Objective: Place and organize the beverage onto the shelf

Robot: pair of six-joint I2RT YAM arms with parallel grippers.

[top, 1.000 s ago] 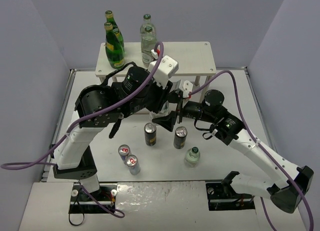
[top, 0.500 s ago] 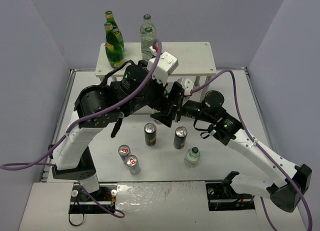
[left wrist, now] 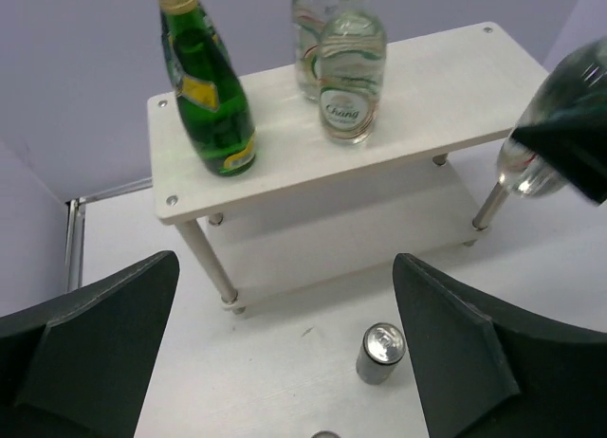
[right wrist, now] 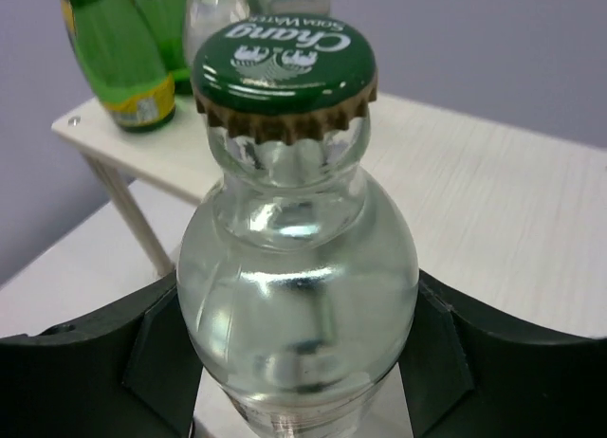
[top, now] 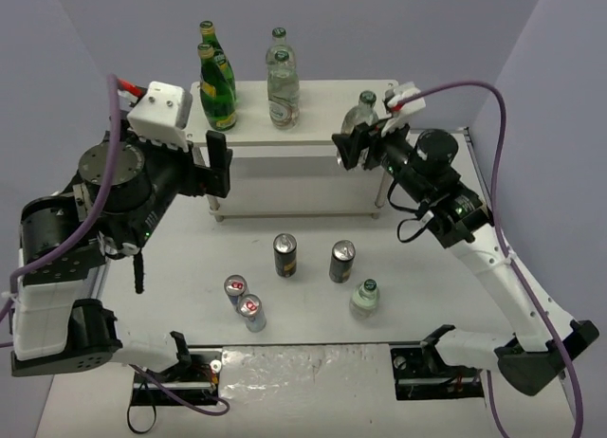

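The shelf [top: 322, 111] stands at the back, with two dark-green bottles [top: 217, 82] and two clear green-capped bottles [top: 281, 78] on its top board [left wrist: 427, 87]. My right gripper [top: 360, 142] is shut on a third clear bottle [right wrist: 299, 267], holding it upright near the shelf's right front corner. Its green cap [right wrist: 285, 63] faces the right wrist camera. My left gripper [top: 218, 168] hangs open and empty at the left, in front of the shelf. On the table stand two black cans [top: 285, 255] [top: 342, 261], two silver-blue-red cans [top: 244, 300] and another clear bottle [top: 365, 298].
Grey walls close in the table on the left, right and back. The shelf's thin white legs [left wrist: 213, 263] and lower board [left wrist: 351, 239] sit under the top board. In the left wrist view a black can [left wrist: 381, 353] stands just inside my right finger [left wrist: 465, 353].
My left gripper opened and swung back to the left, away from the table's middle. My right gripper closed on the clear bottle and carried it up to the shelf's right end.
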